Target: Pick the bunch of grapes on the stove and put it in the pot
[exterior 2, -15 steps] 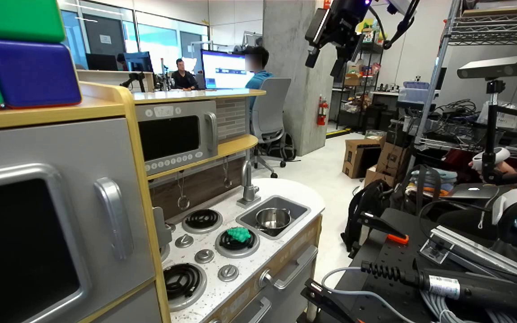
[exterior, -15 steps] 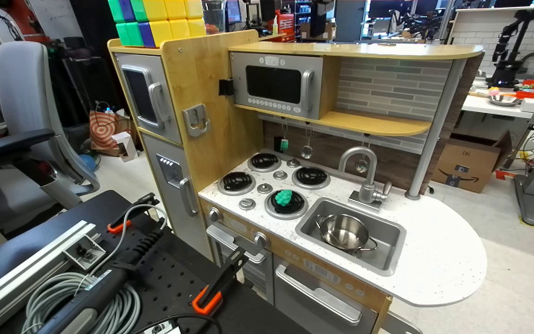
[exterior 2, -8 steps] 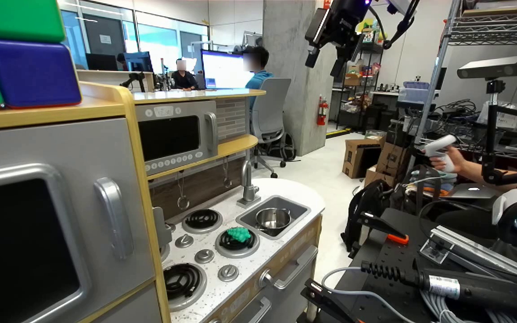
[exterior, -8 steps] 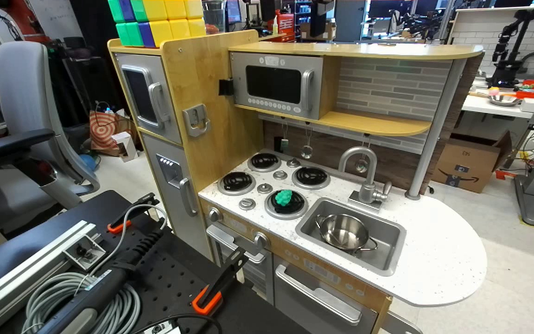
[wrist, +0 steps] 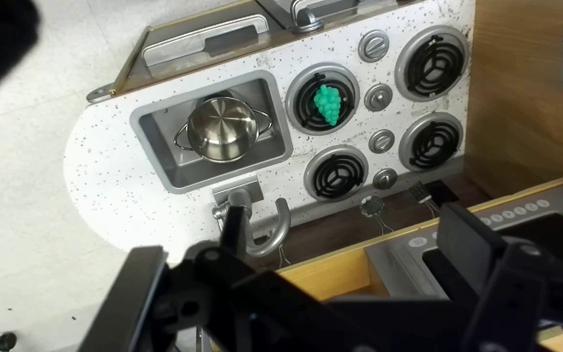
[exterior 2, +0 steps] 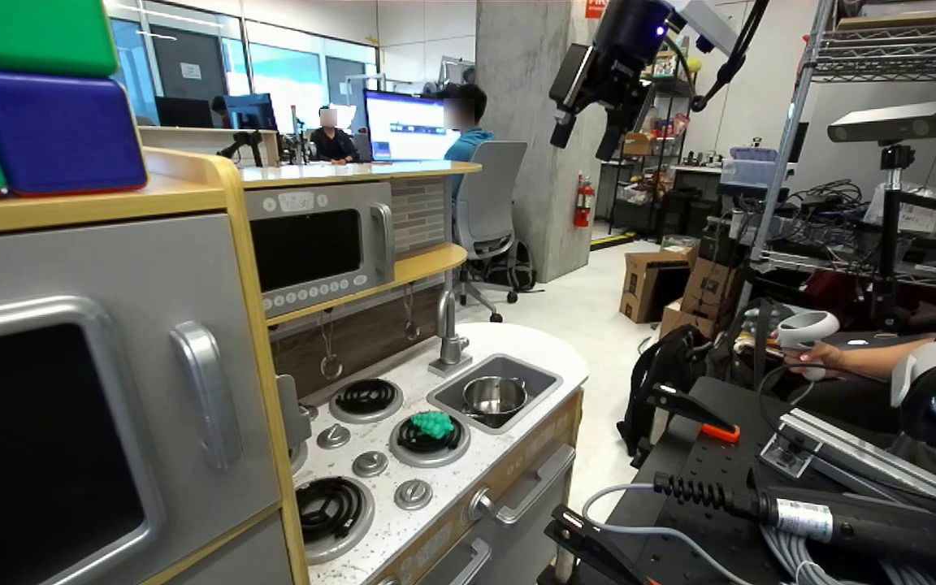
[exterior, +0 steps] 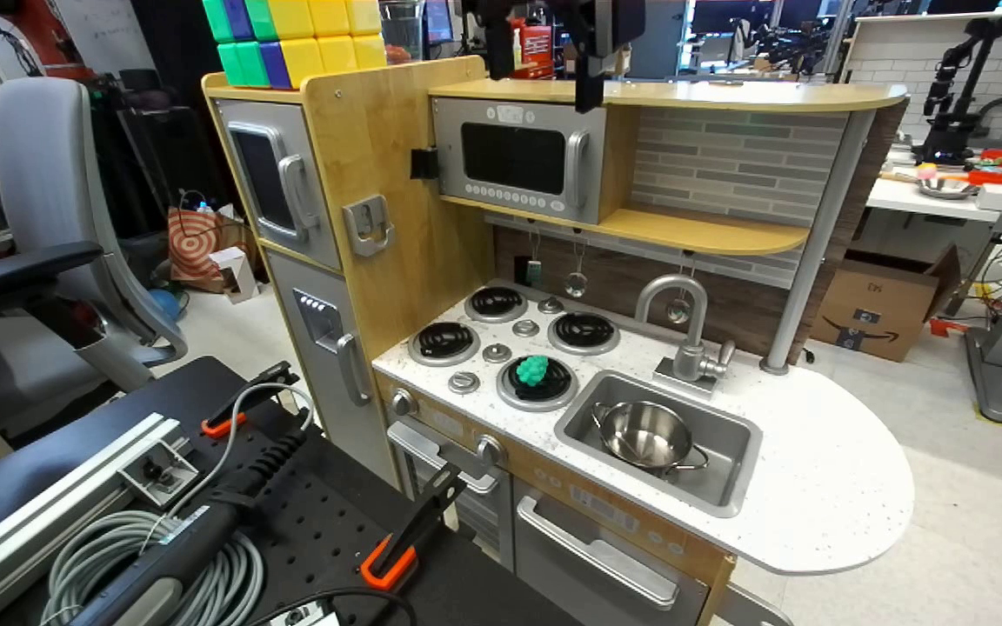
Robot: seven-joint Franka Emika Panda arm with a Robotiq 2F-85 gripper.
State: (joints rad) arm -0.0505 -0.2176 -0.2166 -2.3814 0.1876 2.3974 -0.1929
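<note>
The bunch of grapes [exterior: 532,370] is a small bright green lump lying on the front burner nearest the sink, on the white stove [exterior: 485,404]. It also shows in the other views [exterior 2: 432,424] [wrist: 328,103]. The shiny silver pot [exterior: 644,433] stands inside the grey sink basin, its top open, with two wire handles; the wrist view shows it from above [wrist: 223,128]. My gripper [wrist: 345,220] is open and empty, with its fingers wide apart. In both exterior views the gripper [exterior: 544,74] [exterior 2: 585,140] hangs high, well above the stove and apart from the grapes.
The grey microwave box [exterior: 514,156] and the wooden top shelf [exterior: 684,94] overhang the back of the stove. The curved faucet [exterior: 699,313] rises behind the sink [exterior: 751,461]. A tall wooden cabinet side [exterior: 405,217] bounds the stove. A black table [exterior: 336,487] holds clamps and cable.
My gripper has come down into view at the top of an exterior view, where it was out of sight a second ago. The grapes and pot have not moved. A person's hand with a controller moved.
</note>
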